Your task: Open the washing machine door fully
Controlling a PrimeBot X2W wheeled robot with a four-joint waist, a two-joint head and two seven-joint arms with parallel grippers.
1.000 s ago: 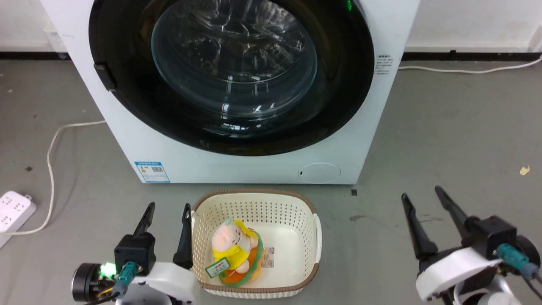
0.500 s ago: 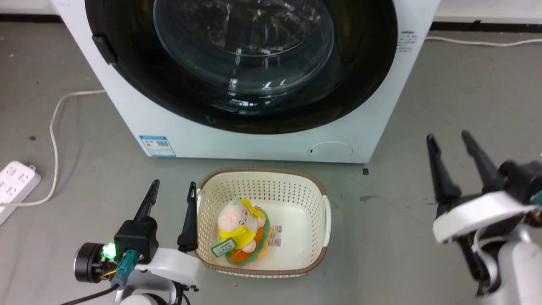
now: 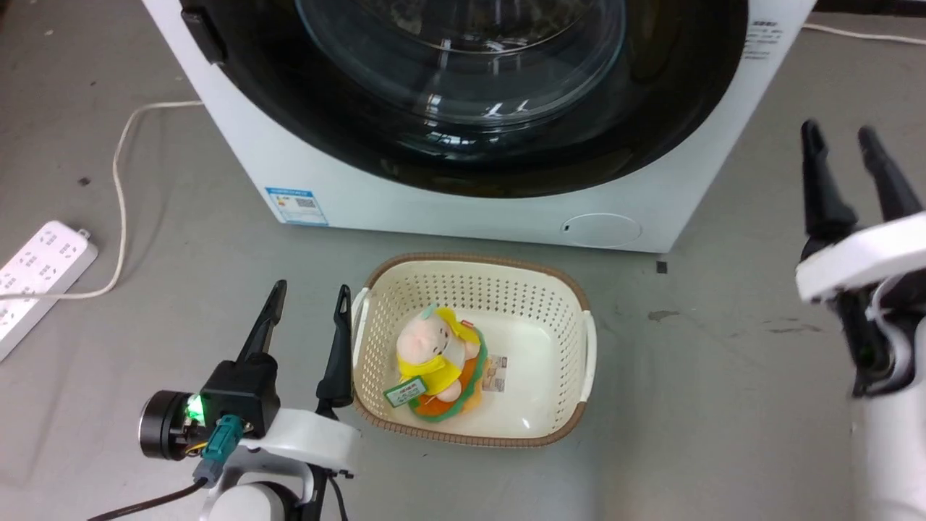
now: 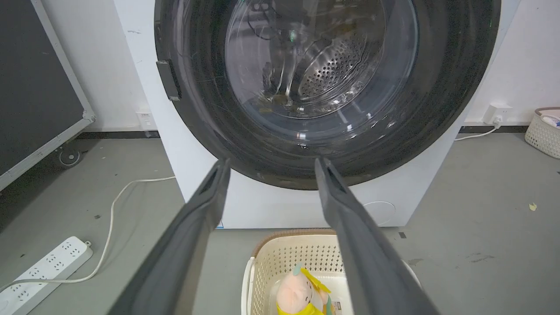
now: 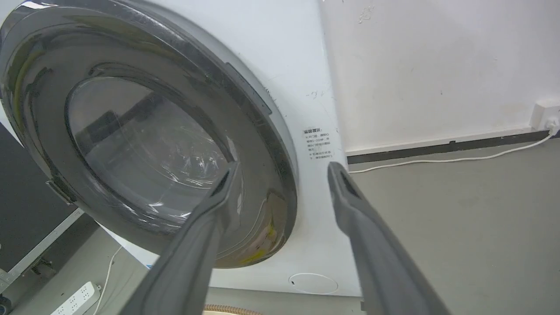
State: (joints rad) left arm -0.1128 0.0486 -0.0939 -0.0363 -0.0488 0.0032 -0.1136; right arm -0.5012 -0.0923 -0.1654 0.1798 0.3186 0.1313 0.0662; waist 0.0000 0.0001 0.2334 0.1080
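Ample bare floor [image 3: 731, 347] is seen to the right of the white machine [image 3: 434, 213], while a basket [image 3: 474, 259] is set just before its lower edge. The washing machine door [image 3: 687, 94] stands slightly ajar, off the front. Its rim is shown edge-on in the right wrist view; the steel drum [image 4: 332, 65] is shown through the glass in the left wrist view. The left hand [image 3: 311, 289], beside the basket, and the right hand [image 3: 838, 130] are spread open, with nothing held.
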